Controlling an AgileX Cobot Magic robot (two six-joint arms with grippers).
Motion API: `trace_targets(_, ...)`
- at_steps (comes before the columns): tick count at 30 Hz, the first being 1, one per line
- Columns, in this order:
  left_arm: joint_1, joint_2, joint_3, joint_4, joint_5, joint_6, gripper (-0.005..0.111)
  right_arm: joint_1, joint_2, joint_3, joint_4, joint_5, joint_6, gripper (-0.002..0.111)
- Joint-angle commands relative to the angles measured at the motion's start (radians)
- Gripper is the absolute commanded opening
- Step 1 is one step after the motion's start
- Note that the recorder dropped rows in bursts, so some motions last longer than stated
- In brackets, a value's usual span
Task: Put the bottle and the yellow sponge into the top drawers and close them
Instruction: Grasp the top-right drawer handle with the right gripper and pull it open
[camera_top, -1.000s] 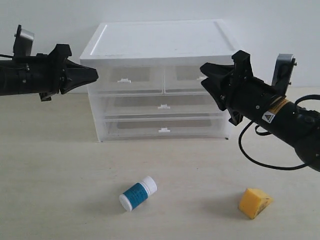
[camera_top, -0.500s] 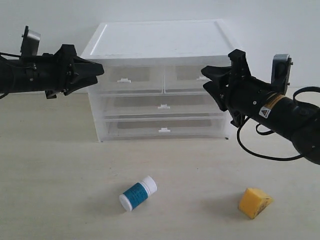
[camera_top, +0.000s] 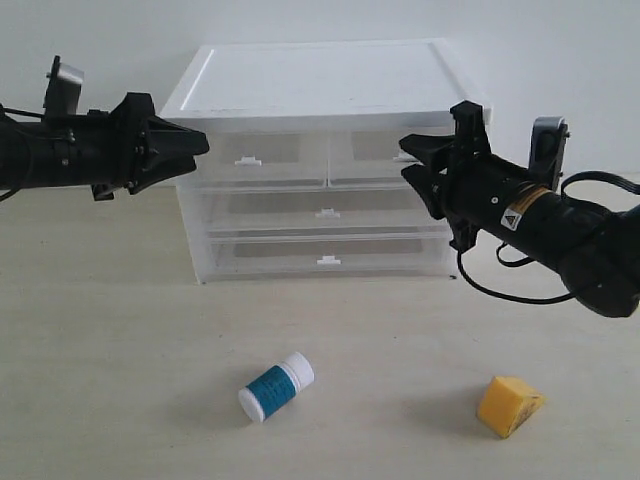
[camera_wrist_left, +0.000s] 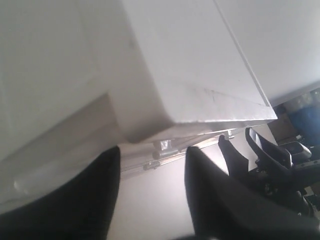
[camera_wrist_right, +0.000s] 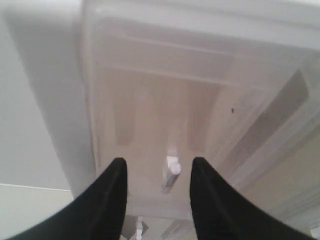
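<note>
The bottle (camera_top: 276, 387) lies on its side on the table (camera_top: 120, 330), with its white cap pointing to about 2 o'clock. Nothing touches it. The yellow sponge (camera_top: 509, 404) rests on the same table at 3 o'clock from the bottle, well apart from it, and it is also free.

Both things are in front of the drawer unit (camera_top: 320, 75). Seen from the unit, the bottle is at about 6 o'clock and the sponge at about 5 o'clock. The left top drawer (camera_top: 255, 160) and the right top drawer (camera_top: 375, 160) sit flush with the front of the unit, so I read them as closed. I see nothing inside them through the clear plastic.

The left claw (camera_top: 195, 145) hovers at 9 o'clock from the left top drawer, near the corner of the unit. In my left wrist view its fingers (camera_wrist_left: 75, 200) stand clearly apart and hold nothing, and the left tab handle (camera_wrist_left: 165, 146) shows in the gap beyond them.

The right claw (camera_top: 408, 160) is at the front of the right top drawer. Its fingers (camera_wrist_right: 116, 200) are also spread and hold nothing. The right tab handle (camera_wrist_right: 172, 170) lies between them, but I cannot tell if they touch it.
</note>
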Motion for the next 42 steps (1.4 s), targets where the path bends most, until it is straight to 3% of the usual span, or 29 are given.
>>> trace_targets(1, -0.003, 0.006, -0.013, -0.019, -0.041, -0.005, 0.041, 0.000, 0.007, -0.027, -0.002, -0.008, -0.014, 0.037)
trace_targets(17, -0.003, 0.066, -0.105, -0.019, -0.056, -0.013, 0.041, 0.000, 0.007, -0.055, 0.007, 0.003, -0.081, 0.037)
trace_targets(32, -0.003, 0.066, -0.112, -0.019, -0.085, -0.013, 0.041, 0.000, 0.007, -0.055, 0.011, 0.027, -0.101, 0.036)
trace_targets(36, -0.003, 0.066, -0.112, -0.019, -0.085, -0.013, 0.041, 0.000, 0.007, -0.055, 0.015, 0.064, -0.116, 0.017)
trace_targets(37, -0.003, 0.066, -0.112, -0.019, -0.085, -0.013, 0.041, 0.000, 0.007, -0.055, 0.011, 0.059, -0.133, 0.002)
trace_targets(42, -0.003, 0.066, -0.112, -0.019, -0.089, -0.013, 0.041, 0.000, 0.002, -0.053, -0.110, -0.014, -0.079, 0.000)
